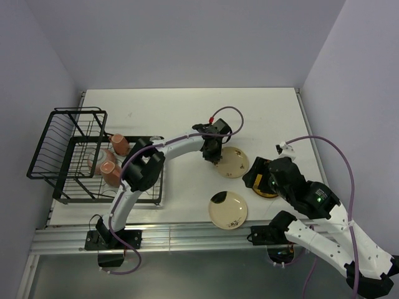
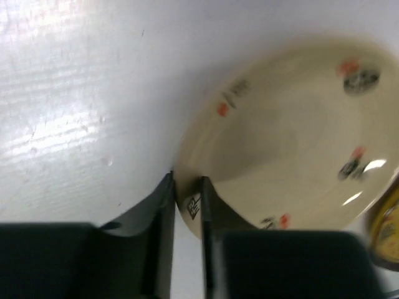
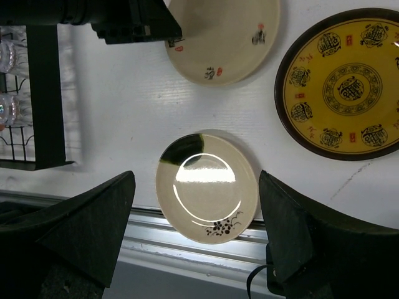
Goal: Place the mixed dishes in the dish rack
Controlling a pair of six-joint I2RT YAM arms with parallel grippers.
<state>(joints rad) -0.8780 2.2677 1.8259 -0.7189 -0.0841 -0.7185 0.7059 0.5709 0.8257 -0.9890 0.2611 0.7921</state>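
Clamping the rim of the far cream plate (image 2: 280, 124), the left gripper (image 2: 186, 182) is nearer; the plate lies flat on the bench (image 2: 75, 93) ahead of it; right gripper (image 3: 196, 177) hangs spread

Left arm (image 1: 181, 146), right arm (image 1: 336, 246): white links, black joints, purple cables (image 1: 352, 199).

One cream floral plate (image 2: 280, 124) lies on the white worktop (image 2: 75, 93) with its rim nipped between the left claw's (image 2: 187, 187) fingers, the yellow-and-dark ornate plate (image 3: 341, 83) flat just beside it. A second cream plate (image 3: 207, 187), dark-smudged at one edge, lies flat ahead of the right claw's (image 3: 194, 187) spread fingers. Two pink mugs (image 1: 111, 170) sit in the black wire dish rack (image 1: 47, 146), well apart from both claws.
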